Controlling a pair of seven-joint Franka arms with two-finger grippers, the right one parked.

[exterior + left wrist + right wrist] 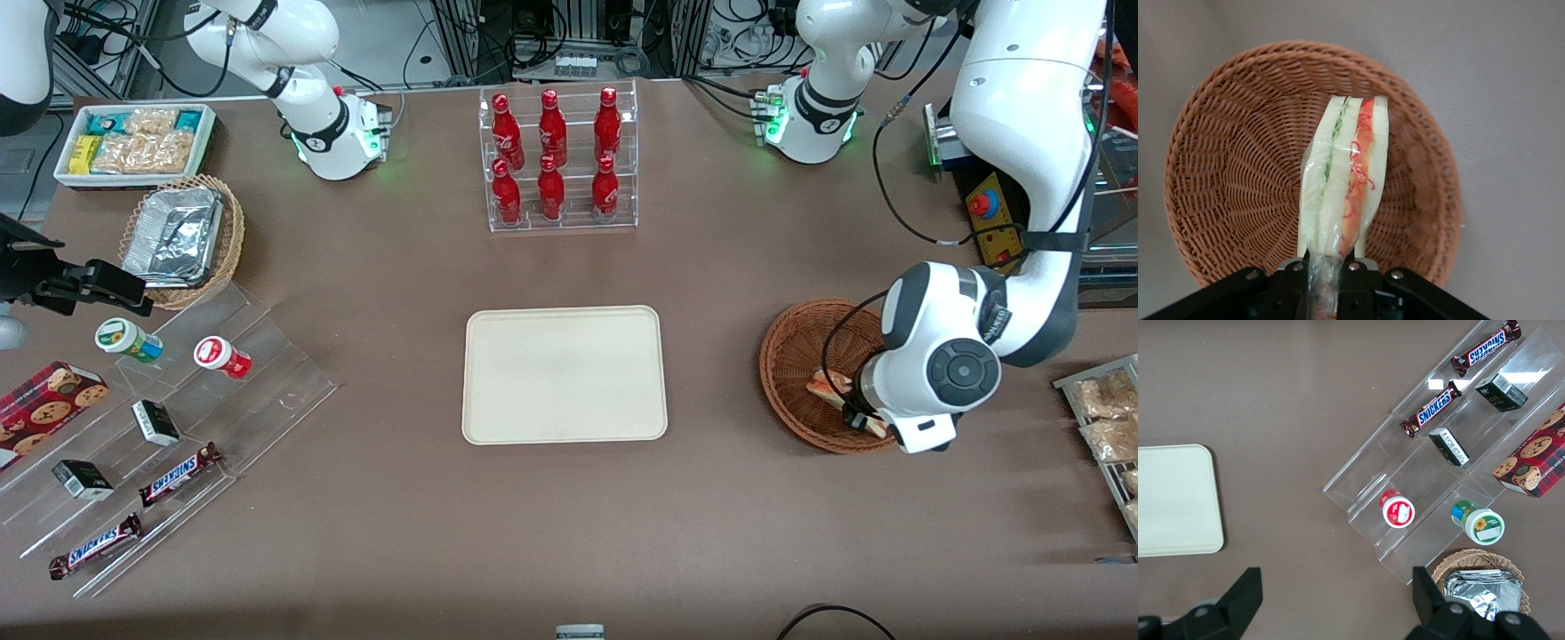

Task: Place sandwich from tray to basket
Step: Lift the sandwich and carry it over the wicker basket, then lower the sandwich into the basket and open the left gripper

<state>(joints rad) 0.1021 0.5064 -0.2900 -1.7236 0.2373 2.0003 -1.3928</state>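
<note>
In the front view my gripper (859,416) reaches down over the brown wicker basket (787,373), its fingertips hidden by the arm. The wrapped sandwich (827,388) lies within the basket's rim, partly covered by the gripper. The left wrist view shows the gripper (1329,259) shut on the clear wrapper end of the sandwich (1338,173), one finger on each side. White bread, green filling and an orange-red strip show, with the basket (1225,193) all around. The cream tray (564,375) lies flat beside the basket, its surface bare.
A clear rack of red bottles (560,191) stands farther from the front camera than the tray. Toward the working arm's end is a bin of bagged food (1107,404). A stepped snack rack (293,391) and a basket with a foil pack (173,236) lie toward the parked arm's end.
</note>
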